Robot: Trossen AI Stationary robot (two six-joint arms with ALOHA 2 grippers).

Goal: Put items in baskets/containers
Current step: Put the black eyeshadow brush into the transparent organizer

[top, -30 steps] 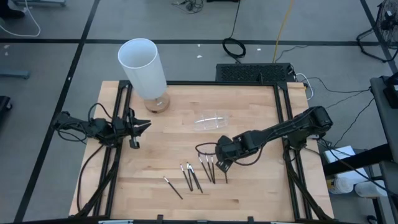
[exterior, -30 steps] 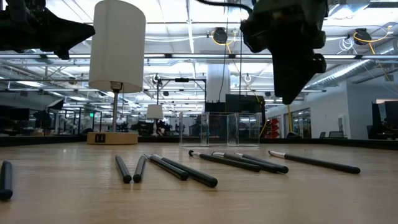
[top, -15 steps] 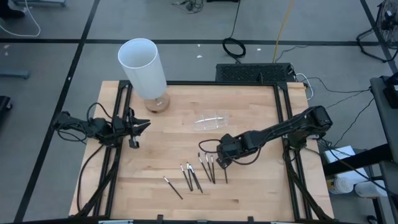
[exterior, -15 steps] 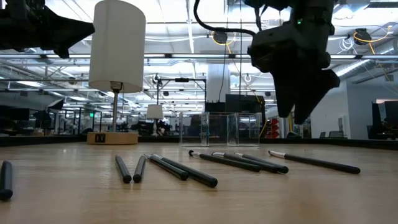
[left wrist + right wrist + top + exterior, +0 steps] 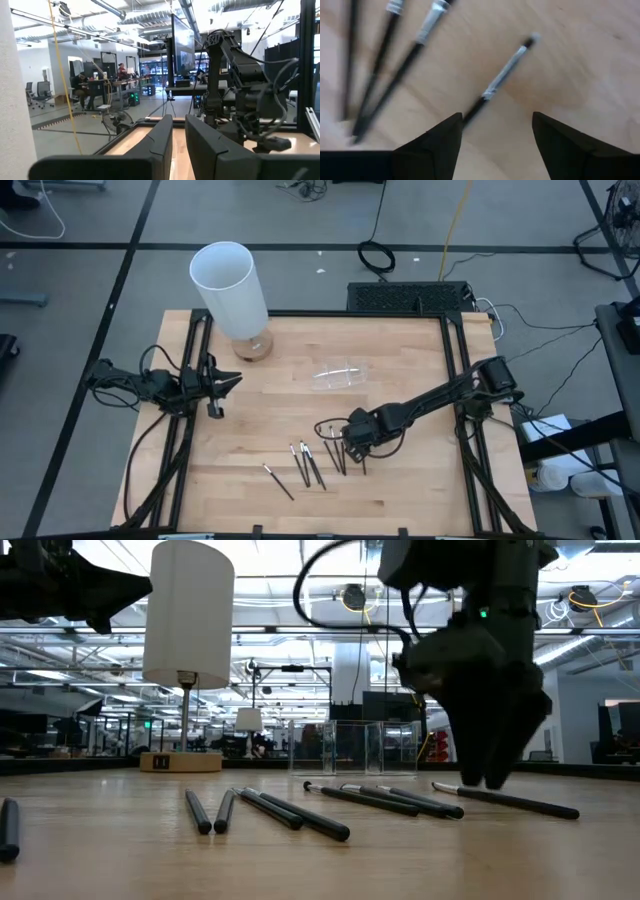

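Hovering at the left edge of the pale wooden worktop (image 5: 400,360), the left end effector (image 5: 226,383) holds nothing, its fingers only slightly parted, near the tall white cylinder on a wooden base (image 5: 232,292). Thin dark-handled, silver-tipped brushes (image 5: 310,465) lie scattered on the near middle of the worktop, well apart from the clear shallow plastic tray (image 5: 341,373) farther back. Rightmost, the right end effector (image 5: 354,448) hangs low over one brush (image 5: 502,77), fingers wide and empty.
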